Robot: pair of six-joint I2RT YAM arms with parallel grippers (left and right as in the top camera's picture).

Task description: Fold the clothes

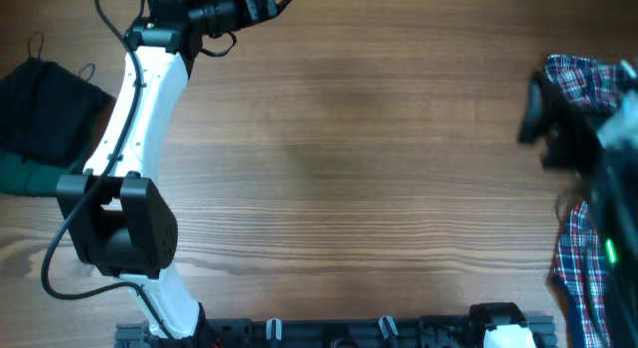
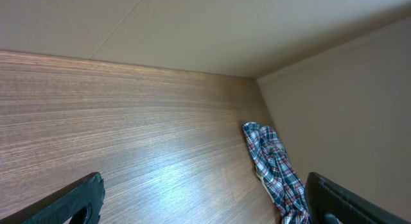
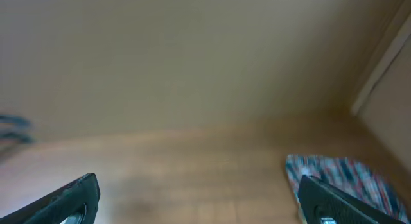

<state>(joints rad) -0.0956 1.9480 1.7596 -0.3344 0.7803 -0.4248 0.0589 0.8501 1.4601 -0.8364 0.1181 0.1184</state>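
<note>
Left gripper [image 2: 204, 185]: jaws wide apart, nothing between them, only bare wood-grain tabletop [image 1: 349, 169] below. In the overhead view it sits at the top edge of the frame, well apart from any clothing.

Right gripper [image 3: 198, 182]: jaws also spread wide and empty. The crumpled red-blue-white plaid shirt [image 3: 347, 176] shows at the lower right of its view, just beyond one finger.

Clothes: the plaid shirt lies bunched along the right edge of the overhead frame. A black garment [image 1: 40, 109] sits at the left edge, with a dark green piece [image 1: 20, 174] just below it.

Risks, as judged:
- Plaid is heaped, so a pinch could catch a single layer or a sleeve and lift a tangle rather than a clean hem.
- It lies close to the tabletop's edge, so a pull outward could drag it off.
- Left gripper is far from all the clothes, so a one-armed pull may bunch the shirt rather than spread it.

Hard to make out:
- Right arm is a dark smear over the plaid in the overhead view, and its wrist view is soft throughout.
- Plaid and black garment are both cut off by the frame edges, and no logo is visible.
- Whether the green piece lies under or beside the black one, cannot tell.
</note>
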